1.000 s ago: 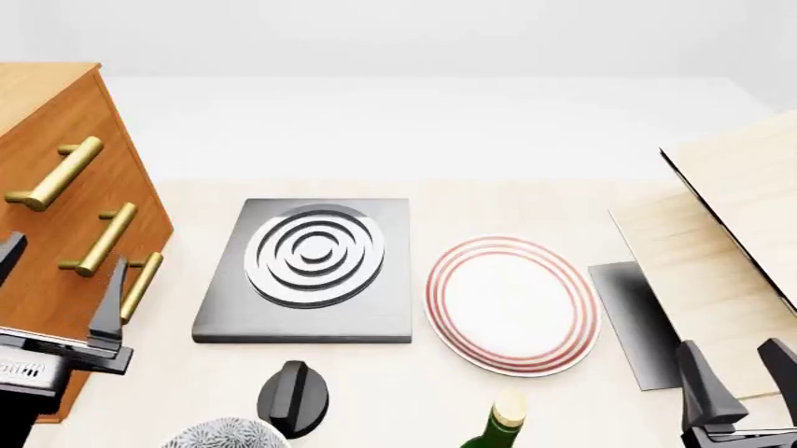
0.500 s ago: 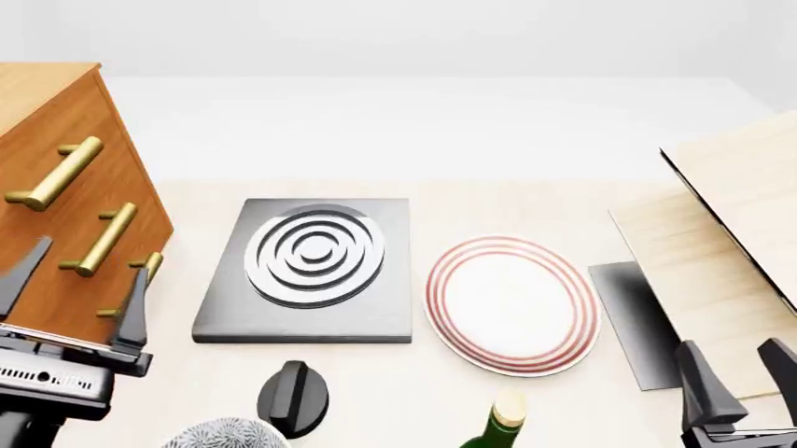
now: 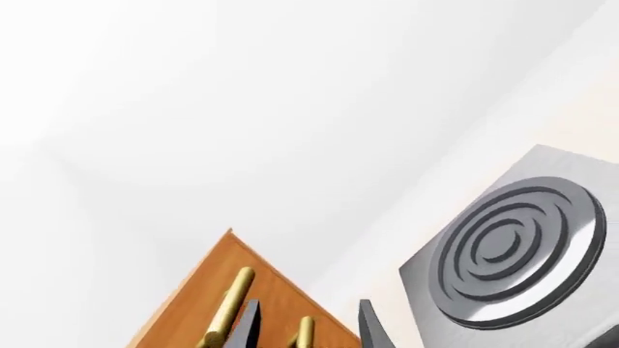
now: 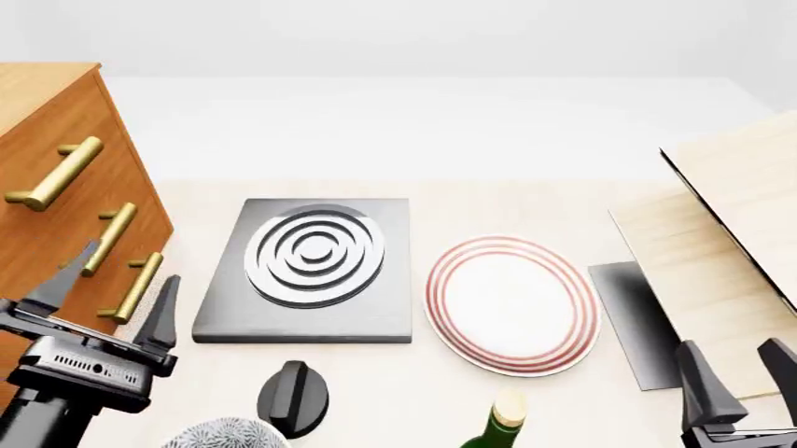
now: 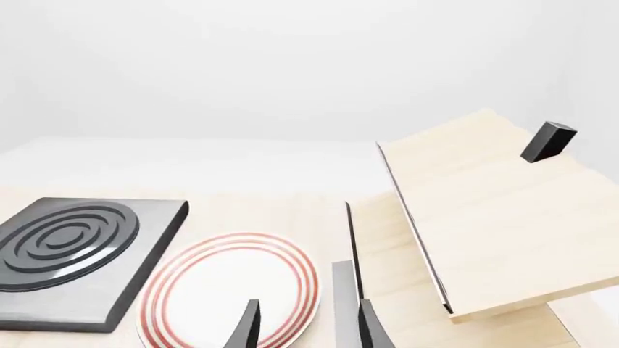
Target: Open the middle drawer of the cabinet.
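Orange-brown wooden cabinet (image 4: 50, 187), round brass bar on middle drawer (image 4: 103, 238).

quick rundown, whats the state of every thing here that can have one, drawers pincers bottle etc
cabinet: upright, all three drawer fronts look shut
middle drawer: shut, handle not gripped
left pincer: open, empty, in front of the lower handles
right pincer: open, empty, near the pale board
plate: flat on the table, empty
bottle: only its top shows; upright as far as I can tell
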{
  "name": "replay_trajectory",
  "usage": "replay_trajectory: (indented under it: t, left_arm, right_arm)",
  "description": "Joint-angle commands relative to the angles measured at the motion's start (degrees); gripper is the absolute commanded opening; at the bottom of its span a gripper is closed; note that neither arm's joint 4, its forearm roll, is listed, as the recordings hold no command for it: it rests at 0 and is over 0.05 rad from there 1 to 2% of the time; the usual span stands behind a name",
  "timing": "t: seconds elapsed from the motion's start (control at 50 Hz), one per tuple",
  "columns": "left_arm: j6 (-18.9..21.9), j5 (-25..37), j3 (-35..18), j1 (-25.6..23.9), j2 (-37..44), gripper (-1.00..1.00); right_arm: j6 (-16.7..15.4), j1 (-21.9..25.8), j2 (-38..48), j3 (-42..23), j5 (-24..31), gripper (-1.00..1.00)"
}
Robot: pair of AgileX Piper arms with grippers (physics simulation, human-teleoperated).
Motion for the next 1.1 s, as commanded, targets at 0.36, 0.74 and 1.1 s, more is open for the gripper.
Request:
replay_trajectory:
  t: [0.36,0.74,1.1]
  left_arm:
    - [3.55,-2.25,0.02,0.22,8.22,1.0]
    - [5.55,-2.72,0.02,1.66,10.09,1.0]
    - [5.81,-2.88,0.02,3.9,13.47,1.0]
  right_arm:
    - [0.12,-0.34,-0.41,-0.02,-0.01,1.0]
    - [0.11,-0.34,-0.35,-0.02,-0.08,1.0]
    - [0.11,-0.34,-0.38,-0.02,-0.04,1.0]
